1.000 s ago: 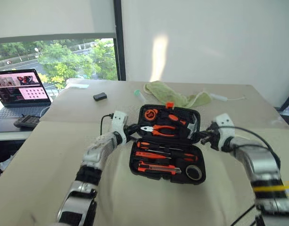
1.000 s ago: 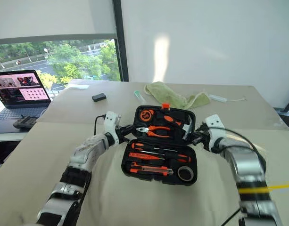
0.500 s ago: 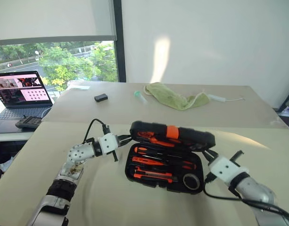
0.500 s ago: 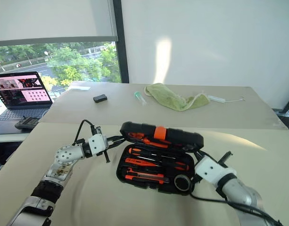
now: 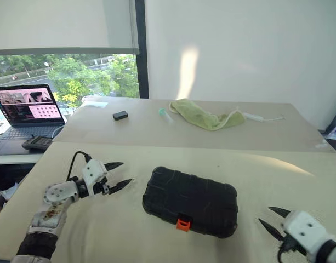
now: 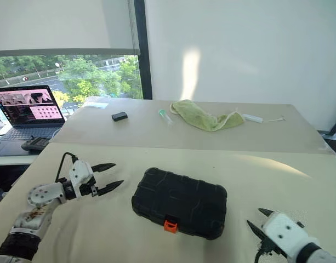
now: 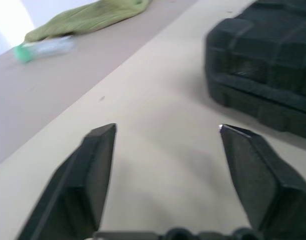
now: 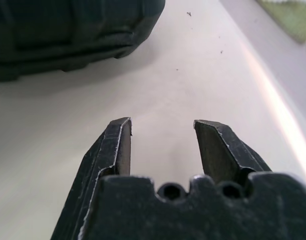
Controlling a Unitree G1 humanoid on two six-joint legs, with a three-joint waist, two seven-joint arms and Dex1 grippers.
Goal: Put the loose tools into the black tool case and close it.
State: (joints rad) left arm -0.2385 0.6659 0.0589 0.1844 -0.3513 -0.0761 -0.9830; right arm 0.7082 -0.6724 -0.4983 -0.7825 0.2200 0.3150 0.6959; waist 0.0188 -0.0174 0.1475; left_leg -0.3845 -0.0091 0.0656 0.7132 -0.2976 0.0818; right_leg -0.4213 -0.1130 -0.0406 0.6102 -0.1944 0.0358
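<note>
the cream table (image 5: 157, 241) carries the black tool case (image 5: 191, 200), which lies flat in the middle with its lid down. because the lid is down, the inside of the case is hidden and one cannot tell which tools lie in it. the orange latch (image 5: 183, 224) sits on the near edge of the case; whether it is snapped is hard to make out. the left gripper (image 5: 118, 176) hangs just beside the left end of the case, apart from it, with its two black fingers spread wide and nothing between them. the right gripper (image 5: 272, 221) is near the right front corner of the case, partly cut off by the picture edge; its fingers stand apart and hold nothing. on the farther grey table (image 5: 129, 129) lie a green cloth (image 5: 206, 116), a small black box (image 5: 120, 115) and a small clear tube with a green cap (image 5: 165, 114). a laptop (image 5: 26, 112) stands at the far left, partly cut off.
</note>
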